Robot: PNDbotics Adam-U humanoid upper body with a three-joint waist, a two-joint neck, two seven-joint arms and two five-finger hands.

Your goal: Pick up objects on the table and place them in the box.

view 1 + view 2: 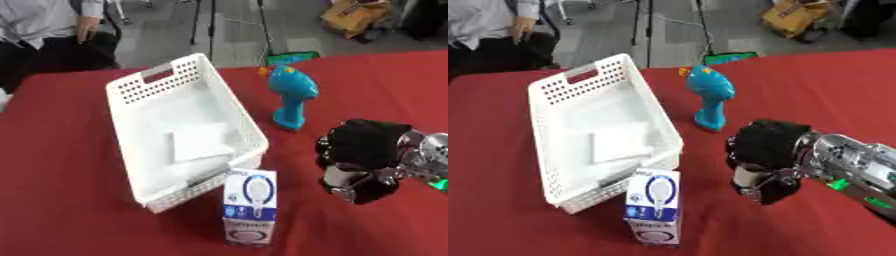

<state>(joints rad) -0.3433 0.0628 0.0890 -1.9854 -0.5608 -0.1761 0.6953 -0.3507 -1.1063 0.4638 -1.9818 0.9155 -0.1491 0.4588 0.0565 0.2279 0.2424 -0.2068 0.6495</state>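
Observation:
A white perforated box (131,107) lies on the red table, with flat white packets (199,141) on its bottom. Just outside its near corner a blue-and-white light-bulb carton (250,207) stands upright. A teal gun-shaped toy (291,95) with an orange tip stands upright to the right of the box. My right hand (767,160) comes in from the right, below the toy and right of the carton, back upward with its fingers curled under. I see nothing held in it. It touches neither the toy nor the carton. My left hand shows in no view.
The red cloth (70,210) covers the whole table. A green object (293,57) lies at the table's far edge behind the toy. Beyond the far edge are a seated person, tripod legs and a cardboard box on the floor.

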